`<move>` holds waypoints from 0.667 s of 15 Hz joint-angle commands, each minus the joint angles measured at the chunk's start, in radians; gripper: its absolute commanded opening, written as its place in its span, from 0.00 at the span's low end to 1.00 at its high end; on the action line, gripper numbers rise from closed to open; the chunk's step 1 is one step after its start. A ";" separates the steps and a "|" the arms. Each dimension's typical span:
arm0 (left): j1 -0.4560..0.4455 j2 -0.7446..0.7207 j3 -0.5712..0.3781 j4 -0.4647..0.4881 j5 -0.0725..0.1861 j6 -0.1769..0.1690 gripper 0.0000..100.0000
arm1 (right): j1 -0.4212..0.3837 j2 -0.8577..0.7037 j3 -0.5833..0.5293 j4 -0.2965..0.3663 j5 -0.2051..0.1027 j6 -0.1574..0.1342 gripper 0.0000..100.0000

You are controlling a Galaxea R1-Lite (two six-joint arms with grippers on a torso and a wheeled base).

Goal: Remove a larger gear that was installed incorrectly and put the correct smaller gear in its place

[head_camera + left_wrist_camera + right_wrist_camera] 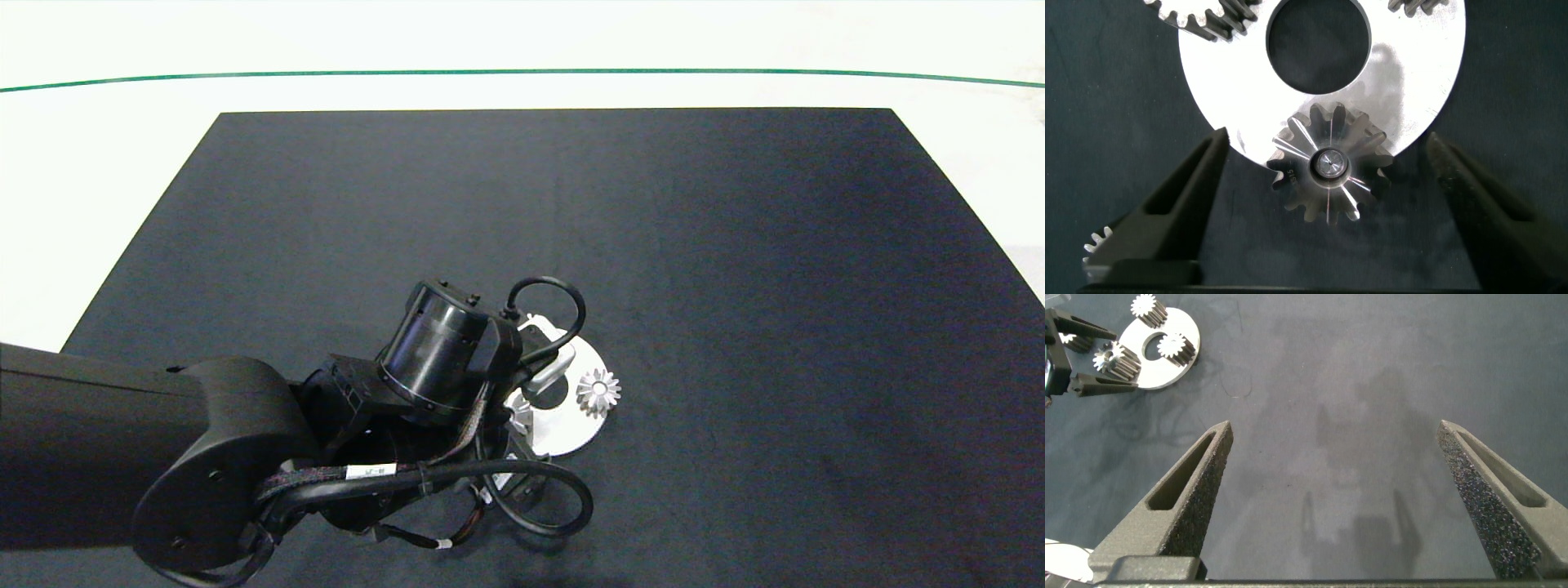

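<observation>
The left tool, two dark grey wedge fingers spread wide apart, hangs over the round silver metal plate with a big centre hole that lies on the black mat-covered counter, a little left of the middle and toward the near side. Between the open fingers, touching neither, sits the silver metal larger gear with flared, pointed star-like teeth, mounted at the plate's left edge and overhanging it, a small pin or screw showing in its centre. In the head view this gear is mostly hidden by the dark left arm, which covers most of the plate. Other silver toothed gears sit on the plate's far rim, and one more straight-toothed gear peeks from behind a finger; which of them is the smaller gear is probably not decidable here. The right tool is well to the right over bare mat, its fingers wide open and empty.
</observation>
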 commanded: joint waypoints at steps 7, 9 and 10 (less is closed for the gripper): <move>0.032 -0.002 -0.007 0.050 -0.007 -0.022 0.96 | 0.000 -0.003 0.000 0.001 0.001 0.001 1.00; 0.028 -0.002 -0.019 0.051 -0.007 -0.024 0.92 | 0.000 -0.001 0.000 0.001 0.000 0.001 1.00; 0.028 -0.002 -0.024 0.051 -0.007 -0.024 0.90 | 0.000 -0.001 0.000 0.001 0.001 0.002 1.00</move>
